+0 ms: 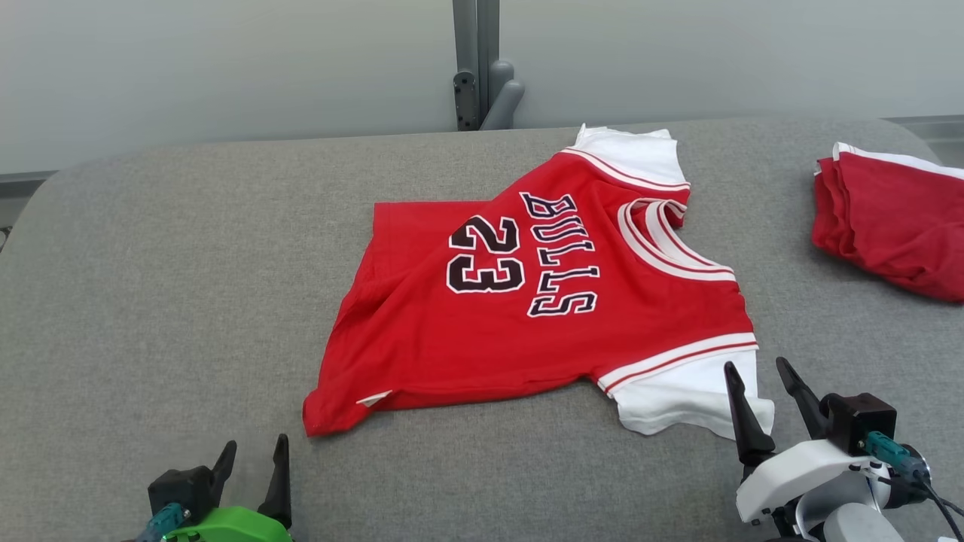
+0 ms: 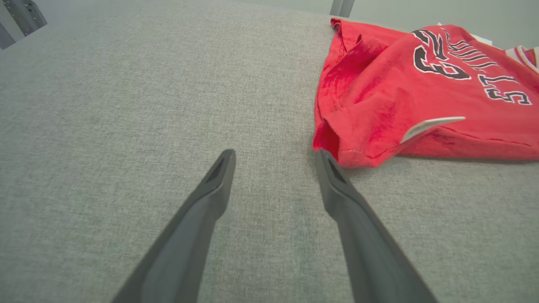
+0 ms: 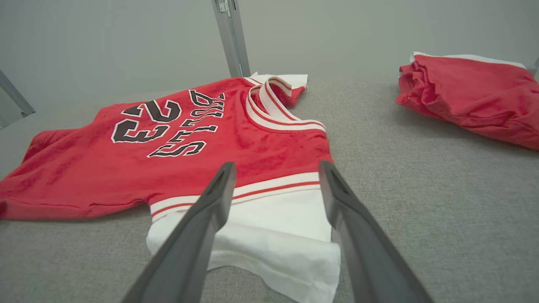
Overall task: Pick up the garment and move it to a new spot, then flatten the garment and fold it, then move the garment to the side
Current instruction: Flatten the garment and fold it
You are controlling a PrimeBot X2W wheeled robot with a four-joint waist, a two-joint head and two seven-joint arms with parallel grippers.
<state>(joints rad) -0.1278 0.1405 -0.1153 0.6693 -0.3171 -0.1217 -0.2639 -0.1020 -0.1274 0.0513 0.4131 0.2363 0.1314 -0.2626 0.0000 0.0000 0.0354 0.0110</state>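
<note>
Seemingly mid-flatten, left gripper [image 1: 256,443] and right gripper [image 1: 755,365] gaping empty by the garment [image 1: 527,301]; next, probably pinching hem corner [image 1: 324,418] and white sleeve [image 1: 678,395].

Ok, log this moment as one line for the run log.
jersey: spread out on table, unfolded | left gripper: jaws open, empty, by hem corner | right gripper: jaws open, empty, by white sleeve

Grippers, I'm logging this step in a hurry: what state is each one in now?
Left gripper: open, empty, beside a corner of the shirt.
Right gripper: open, empty, at the white sleeve.
</note>
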